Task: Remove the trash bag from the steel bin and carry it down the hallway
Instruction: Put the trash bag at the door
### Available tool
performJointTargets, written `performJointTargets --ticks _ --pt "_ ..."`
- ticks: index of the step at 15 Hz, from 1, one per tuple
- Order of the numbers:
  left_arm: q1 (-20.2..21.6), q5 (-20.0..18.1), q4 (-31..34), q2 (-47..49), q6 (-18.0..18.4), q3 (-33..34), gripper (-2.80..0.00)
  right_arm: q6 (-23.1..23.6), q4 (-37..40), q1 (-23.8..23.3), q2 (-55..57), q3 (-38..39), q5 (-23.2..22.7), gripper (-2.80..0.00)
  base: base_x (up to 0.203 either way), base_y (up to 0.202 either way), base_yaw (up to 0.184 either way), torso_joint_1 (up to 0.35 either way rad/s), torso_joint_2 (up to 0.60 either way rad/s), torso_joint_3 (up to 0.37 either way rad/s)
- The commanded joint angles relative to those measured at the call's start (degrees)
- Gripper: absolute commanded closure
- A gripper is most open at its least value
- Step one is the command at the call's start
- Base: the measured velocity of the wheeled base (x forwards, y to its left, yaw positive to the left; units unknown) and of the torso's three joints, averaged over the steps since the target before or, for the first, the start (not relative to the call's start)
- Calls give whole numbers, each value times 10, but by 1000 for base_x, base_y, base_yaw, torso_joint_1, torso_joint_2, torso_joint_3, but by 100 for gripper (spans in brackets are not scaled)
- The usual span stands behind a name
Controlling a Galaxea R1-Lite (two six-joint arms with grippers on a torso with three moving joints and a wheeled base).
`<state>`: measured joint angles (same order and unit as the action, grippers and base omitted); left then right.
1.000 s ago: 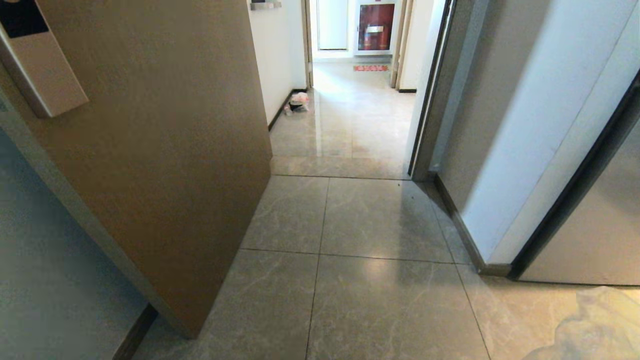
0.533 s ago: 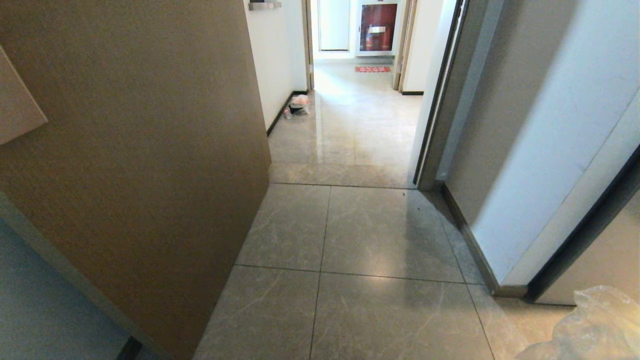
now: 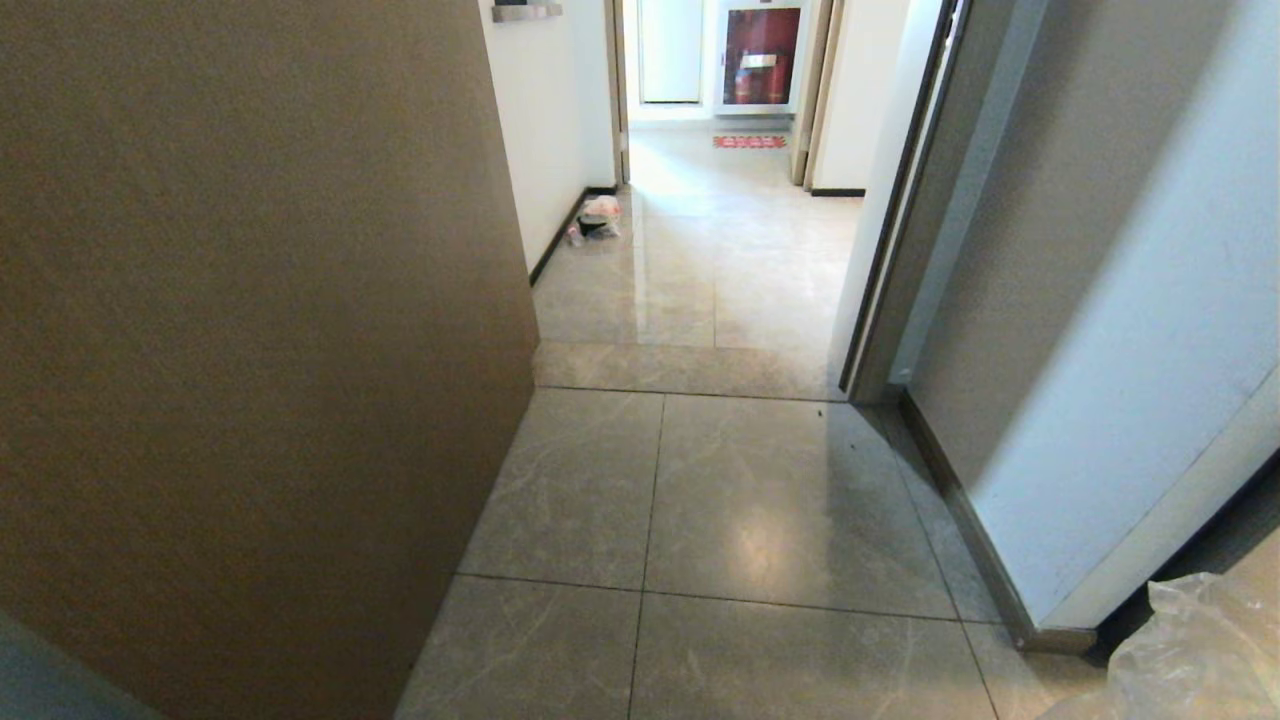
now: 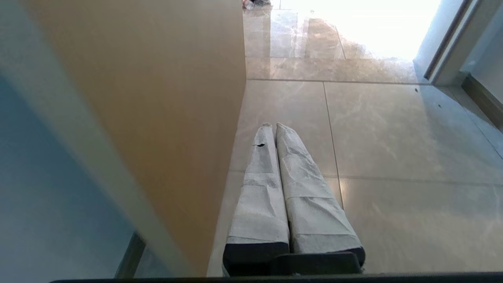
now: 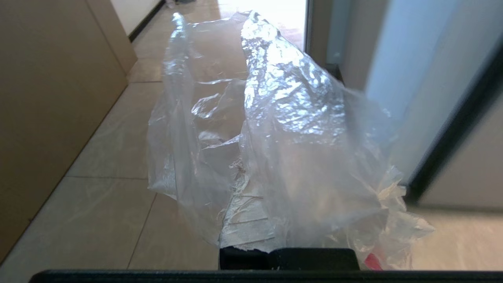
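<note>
- Head view: the hallway (image 3: 700, 480) runs straight ahead between the brown door (image 3: 260, 350) and a pale wall (image 3: 1100, 330); the trash bag (image 3: 1200, 650) shows only as a crinkled corner on the robot's right, cut off by the frame.
- Left wrist view: the left gripper (image 4: 274, 126) is empty, fingers pressed together, just beside the door.
- Right wrist view: the right gripper (image 5: 243, 212), clamped on the bag's film, is mostly hidden under the plastic; the bin is out of sight.

left gripper (image 4: 273, 125) pointing ahead, fingers pressed together — empty, right gripper (image 5: 251, 184) clamped, draped in plastic
</note>
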<state>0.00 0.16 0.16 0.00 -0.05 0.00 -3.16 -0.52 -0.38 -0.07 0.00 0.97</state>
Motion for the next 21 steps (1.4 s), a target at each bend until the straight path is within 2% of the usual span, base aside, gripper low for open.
performJointTargets --ticks 1,21 --pt "0 0 0 0 0 0 0 0 0 -1 0 1 0 0 190 0 0 5 6 -1" --pt "0 0 0 0 0 0 0 0 0 -1 0 1 0 0 193 0 1 3 2 2"
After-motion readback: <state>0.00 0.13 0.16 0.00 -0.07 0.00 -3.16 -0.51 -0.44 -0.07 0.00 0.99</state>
